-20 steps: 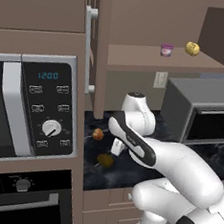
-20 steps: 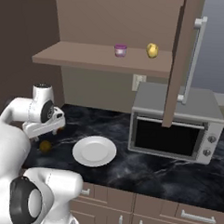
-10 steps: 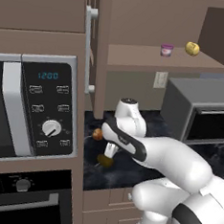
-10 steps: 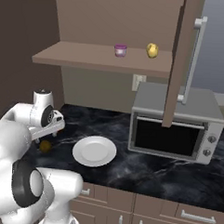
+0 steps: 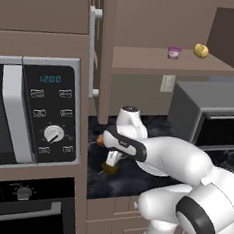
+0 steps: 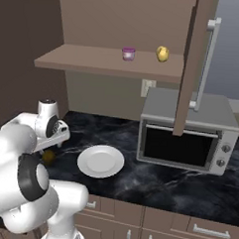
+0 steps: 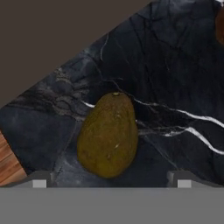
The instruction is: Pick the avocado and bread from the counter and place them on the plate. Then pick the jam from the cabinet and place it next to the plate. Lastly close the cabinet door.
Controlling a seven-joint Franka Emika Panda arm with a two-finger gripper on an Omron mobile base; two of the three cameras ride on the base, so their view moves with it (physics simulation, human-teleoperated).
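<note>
The avocado [image 7: 109, 133] lies on the black veined counter [image 7: 175, 87], right under my gripper [image 7: 109, 181]. The gripper is open, with one fingertip on each side of the avocado and nothing held. From the left base view the gripper [image 5: 112, 159] hangs just over the avocado [image 5: 110, 168], and the orange-brown bread [image 5: 102, 140] lies just behind it. The white plate [image 6: 101, 161] sits to the right of the avocado [image 6: 49, 157]. On the cabinet shelf [image 6: 95, 60] stands the pink jam [image 6: 128, 53]. The cabinet door [image 6: 194, 66] is open.
A yellow fruit [image 6: 163, 54] sits beside the jam on the shelf. A grey toaster oven [image 6: 185, 140] stands on the counter right of the plate. A microwave [image 5: 34, 112] fills the wall unit left of the avocado, with another open cabinet door's handle [image 5: 92, 51] above it.
The hand has swung left and come down over the avocado. The gripper has stayed open. Nothing on the counter has moved.
</note>
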